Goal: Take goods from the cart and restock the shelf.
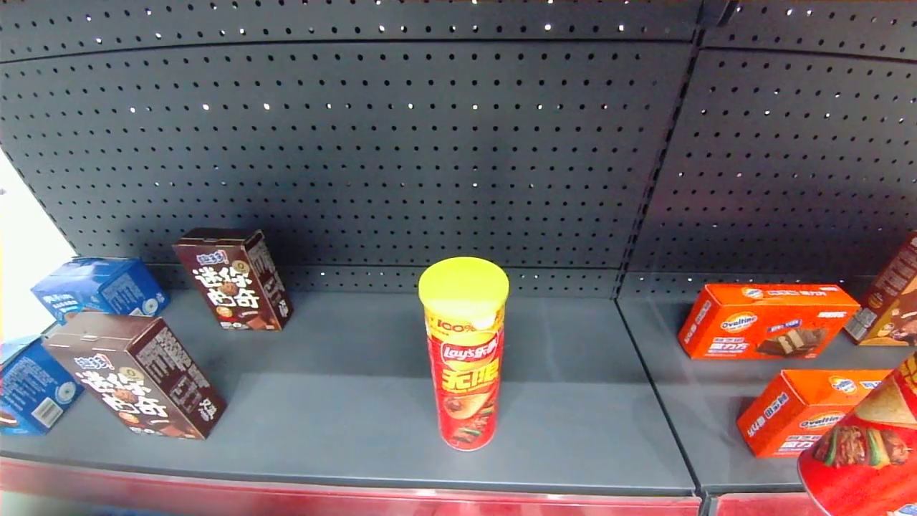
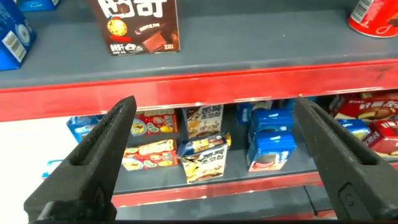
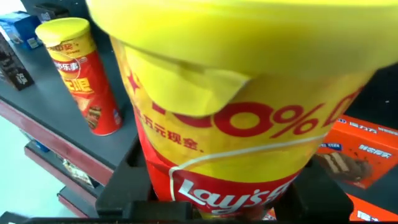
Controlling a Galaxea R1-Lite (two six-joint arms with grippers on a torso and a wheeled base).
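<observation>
Left gripper (image 2: 214,109) hangs low, in front of the shelf (image 1: 573,401) and below its red lip. Fingers are wide apart w/ nothing in them, so no worry there. Right gripper (image 3: 221,202) is clamped on the held chips can (image 3: 249,124), at the near right by the shelf's front edge afaict.

Risks imo: the standing chips can (image 1: 466,358) mid-shelf is tall and narrow, so a brush from the held one going in prob tips it off the front. Further right, the near orange box (image 1: 802,412) sits just beside the held can, easy to shove on a sloppy approach. Held can also looks tilted. Let go like that and it won't stand.

Count, L to R:
- 2 blue: near blue box (image 1: 32,390), far blue box (image 1: 100,287)
- 2 brown: near cookie box (image 1: 136,373), far cookie box (image 1: 233,279)
- 2 chips cans
- 2 orange, incl far orange box (image 1: 766,319)
- 1 brown box (image 1: 892,301), cut off at the right edge
</observation>
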